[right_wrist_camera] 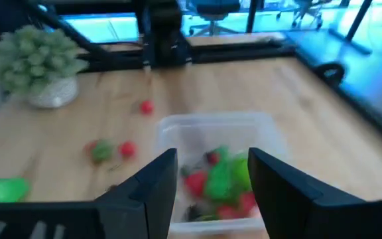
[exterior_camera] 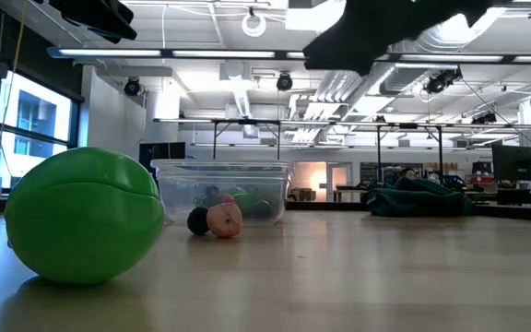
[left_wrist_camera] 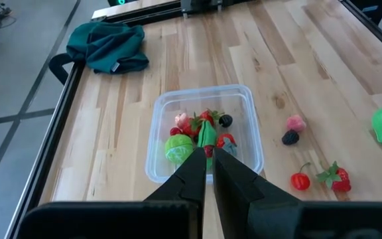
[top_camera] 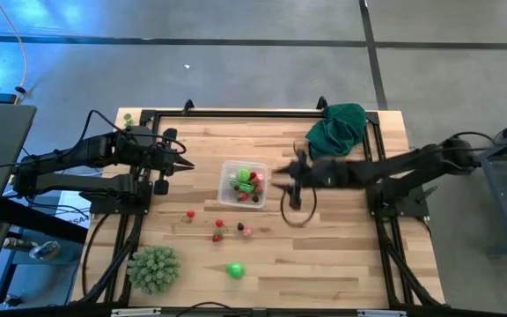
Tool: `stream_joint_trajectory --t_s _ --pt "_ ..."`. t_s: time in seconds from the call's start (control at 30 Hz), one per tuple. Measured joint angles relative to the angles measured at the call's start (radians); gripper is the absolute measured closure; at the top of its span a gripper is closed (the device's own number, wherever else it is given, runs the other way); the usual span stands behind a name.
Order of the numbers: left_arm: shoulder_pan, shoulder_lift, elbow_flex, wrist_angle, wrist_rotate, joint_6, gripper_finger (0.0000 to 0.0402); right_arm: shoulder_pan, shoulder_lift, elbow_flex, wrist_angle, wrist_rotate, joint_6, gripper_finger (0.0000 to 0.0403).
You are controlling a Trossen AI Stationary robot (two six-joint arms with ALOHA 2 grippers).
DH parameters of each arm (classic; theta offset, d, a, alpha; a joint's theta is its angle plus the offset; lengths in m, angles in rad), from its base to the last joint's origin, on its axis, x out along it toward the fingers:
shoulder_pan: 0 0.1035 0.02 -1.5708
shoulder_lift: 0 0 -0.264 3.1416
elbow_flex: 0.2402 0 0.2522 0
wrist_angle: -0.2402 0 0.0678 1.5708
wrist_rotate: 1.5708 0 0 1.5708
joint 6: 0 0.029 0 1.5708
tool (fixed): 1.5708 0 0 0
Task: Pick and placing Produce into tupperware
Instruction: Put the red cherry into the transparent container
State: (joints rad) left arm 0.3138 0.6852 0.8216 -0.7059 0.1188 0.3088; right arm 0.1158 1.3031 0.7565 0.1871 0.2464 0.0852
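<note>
The clear tupperware point(top_camera: 243, 184) sits mid-table and holds red and green produce point(left_wrist_camera: 194, 133). More produce lies loose on the wood toward the near edge: a red piece point(top_camera: 190, 213), a strawberry point(left_wrist_camera: 337, 178), a cherry point(left_wrist_camera: 300, 180), a dark berry point(left_wrist_camera: 290, 137), a pink piece point(left_wrist_camera: 296, 123) and a bright green one point(top_camera: 235, 270). My right gripper point(right_wrist_camera: 211, 174) is open just right of the tupperware point(right_wrist_camera: 217, 143), above the table, with nothing between its fingers. My left gripper point(top_camera: 183, 165) is shut and waits left of the tupperware.
A large pale-green potted plant stands at the near left corner. A dark green cloth point(top_camera: 337, 129) is bunched at the far right corner. A black frame point(top_camera: 253, 113) borders the table. Bare wood lies near right of the tupperware.
</note>
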Motion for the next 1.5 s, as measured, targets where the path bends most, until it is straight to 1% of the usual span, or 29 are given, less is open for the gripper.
stream_joint_trajectory --t_s 0.07,0.13,0.23,0.33,0.4,0.6,0.7,0.8,0.97,1.07,1.17,1.27,1.4,1.5 --pt "0.0 0.0 0.0 0.0 0.0 0.0 0.0383 -0.071 -0.024 0.05 -0.064 -0.06 -0.056 0.0226" --pt "0.0 0.0 0.0 0.0 0.0 0.0 0.0383 -0.129 -0.039 0.12 -0.183 -0.103 -0.089 0.0226" --pt "0.0 0.0 0.0 0.0 0.0 0.0 0.0383 -0.189 -0.037 0.258 -0.376 -0.123 -0.149 0.0226" --pt "0.0 0.0 0.0 0.0 0.0 0.0 0.0383 -0.222 -0.033 0.381 -0.521 -0.126 -0.173 0.0226" --pt "0.0 0.0 0.0 0.0 0.0 0.0 0.0383 -0.234 -0.033 0.438 -0.601 -0.134 -0.174 0.0226" --pt "0.0 0.0 0.0 0.0 0.0 0.0 0.0383 -0.269 -0.036 0.531 -0.82 -0.143 -0.141 0.0226" --pt "0.0 0.0 0.0 0.0 0.0 0.0 0.0383 -0.286 -0.036 0.538 -0.898 -0.175 -0.118 0.0227" --pt "0.0 0.0 0.0 0.0 0.0 0.0 0.0383 -0.285 -0.036 0.538 -0.957 -0.22 -0.111 0.0238" --pt "0.0 0.0 0.0 0.0 0.0 0.0 0.0383 -0.263 -0.043 0.537 -0.993 -0.248 -0.085 0.0273" --pt "0.0 0.0 0.0 0.0 0.0 0.0 0.0383 -0.236 -0.05 0.536 -0.989 -0.237 -0.084 0.0295" --pt "0.0 0.0 0.0 0.0 0.0 0.0 0.0383 -0.22 -0.069 0.496 -0.954 -0.231 -0.085 0.0314" --pt "0.0 0.0 0.0 0.0 0.0 0.0 0.0383 -0.218 -0.116 0.413 -0.88 -0.229 -0.085 0.0327" --pt "0.0 0.0 0.0 0.0 0.0 0.0 0.0383 -0.228 -0.193 0.319 -0.801 -0.232 -0.085 0.0334" --pt "0.0 0.0 0.0 0.0 0.0 0.0 0.0383 -0.229 -0.247 0.27 -0.781 -0.234 -0.09 0.0334"
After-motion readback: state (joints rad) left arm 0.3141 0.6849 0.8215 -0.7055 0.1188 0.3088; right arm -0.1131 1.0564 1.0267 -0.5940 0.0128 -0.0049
